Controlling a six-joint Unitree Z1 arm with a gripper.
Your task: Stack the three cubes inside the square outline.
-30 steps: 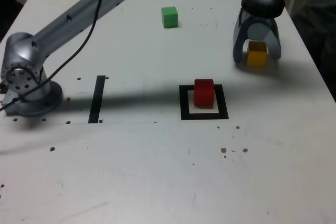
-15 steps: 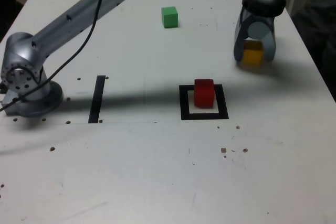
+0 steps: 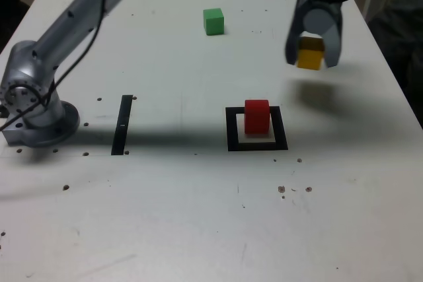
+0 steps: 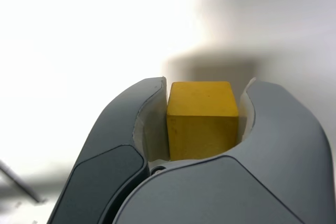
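- The gripper (image 4: 203,121) is grasping the yellow cube (image 4: 202,119), its two curved grey fingers pressing on opposite sides of the block.
- The yellow cube is hanging above the white table (image 3: 165,216), with a soft dark shadow (image 3: 318,94) lying on the surface beneath the tool.
- The red cube (image 3: 256,117) is resting on the table, nearer the exterior view's bottom than the gripper and a little to its left in that view.
- The square outline (image 3: 280,128), black with a pale centre, is surrounding the red cube's base, so it too is lying below and left of the tool in the exterior view.
- The green cube (image 3: 213,22) is sitting by itself on the table, well apart from the gripper, toward the exterior view's left.
- The grey arm (image 3: 79,28) is reaching from its round base (image 3: 46,127), which is standing far from the gripper at the exterior view's left.
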